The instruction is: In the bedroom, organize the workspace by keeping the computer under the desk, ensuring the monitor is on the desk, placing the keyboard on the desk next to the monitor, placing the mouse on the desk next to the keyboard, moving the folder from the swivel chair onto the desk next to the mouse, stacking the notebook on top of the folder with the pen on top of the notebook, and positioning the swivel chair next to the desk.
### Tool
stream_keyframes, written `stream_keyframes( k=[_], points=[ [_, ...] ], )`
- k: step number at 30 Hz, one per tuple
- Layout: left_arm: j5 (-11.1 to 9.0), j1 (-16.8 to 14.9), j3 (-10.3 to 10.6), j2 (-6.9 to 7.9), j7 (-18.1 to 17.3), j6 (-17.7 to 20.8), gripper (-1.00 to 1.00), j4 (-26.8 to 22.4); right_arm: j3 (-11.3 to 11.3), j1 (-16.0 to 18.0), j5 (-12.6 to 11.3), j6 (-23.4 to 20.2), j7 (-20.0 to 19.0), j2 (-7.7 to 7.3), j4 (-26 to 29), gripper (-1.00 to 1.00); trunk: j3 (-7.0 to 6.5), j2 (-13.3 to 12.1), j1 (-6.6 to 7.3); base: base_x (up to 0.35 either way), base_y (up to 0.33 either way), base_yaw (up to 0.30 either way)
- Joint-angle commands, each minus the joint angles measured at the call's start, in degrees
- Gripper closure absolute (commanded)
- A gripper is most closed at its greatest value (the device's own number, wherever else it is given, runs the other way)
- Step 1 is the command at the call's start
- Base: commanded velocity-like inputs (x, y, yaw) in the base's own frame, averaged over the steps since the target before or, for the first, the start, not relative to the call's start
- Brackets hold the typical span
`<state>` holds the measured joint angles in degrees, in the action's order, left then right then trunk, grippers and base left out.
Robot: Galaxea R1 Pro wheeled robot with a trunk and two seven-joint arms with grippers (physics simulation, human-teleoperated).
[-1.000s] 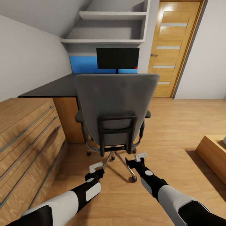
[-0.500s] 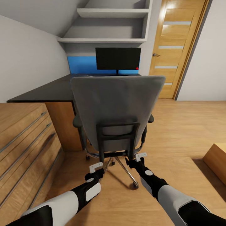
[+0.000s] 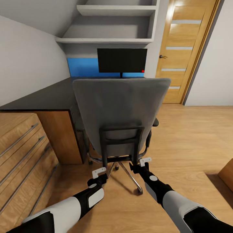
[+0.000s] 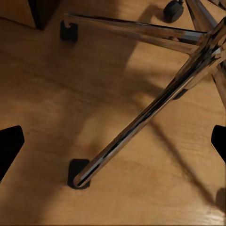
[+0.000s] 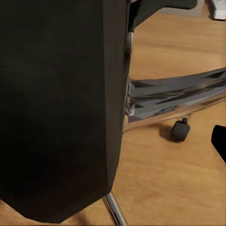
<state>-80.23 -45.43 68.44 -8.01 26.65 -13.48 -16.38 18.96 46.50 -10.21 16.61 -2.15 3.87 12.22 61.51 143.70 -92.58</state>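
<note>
The swivel chair [image 3: 121,110] stands close in front of me, its grey back toward me and its chrome star base [image 3: 124,170] on the wood floor. Behind it the black monitor [image 3: 122,60] stands on the black-topped desk [image 3: 48,95]. My left gripper [image 3: 99,173] and right gripper [image 3: 140,163] hover low behind the chair base, both open and holding nothing. The left wrist view looks down on a chrome leg [image 4: 150,113] and castor [image 4: 77,172]. In the right wrist view the chair's dark back [image 5: 56,103] looms close. Computer, keyboard, mouse, folder, notebook and pen are hidden or out of view.
A light-wood drawer chest [image 3: 22,152] lines the left side. White shelves [image 3: 106,40] hang above the desk, with a blue wall panel [image 3: 82,67] behind. A wooden door [image 3: 187,48] is at the far right, and a wooden box corner [image 3: 228,173] at the right edge.
The camera has moved forward and slightly right: chair, desk and monitor sit nearer, and the chest and the wooden box have slid toward the picture's edges. Both arms hold the same pose.
</note>
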Motion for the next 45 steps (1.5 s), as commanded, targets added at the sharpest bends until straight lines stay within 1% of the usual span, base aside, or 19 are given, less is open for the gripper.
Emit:
stream_keyframes(
  k=[1,45],
  points=[
    [-0.46,-0.08,0.47,0.02,0.25,-0.32,-1.00,-0.06,0.29,0.07,-0.60,0.26,-0.22,-0.01,-0.10,-1.00,0.05,0.02,-0.02,0.327,0.000,0.000],
    [-0.47,-0.09,0.49,0.02,0.25,-0.20,-1.00,-0.06,0.29,0.06,-0.60,0.26,-0.22,-0.01,-0.18,-1.00,0.05,0.02,-0.02,0.327,-0.067,0.000]
  ],
)
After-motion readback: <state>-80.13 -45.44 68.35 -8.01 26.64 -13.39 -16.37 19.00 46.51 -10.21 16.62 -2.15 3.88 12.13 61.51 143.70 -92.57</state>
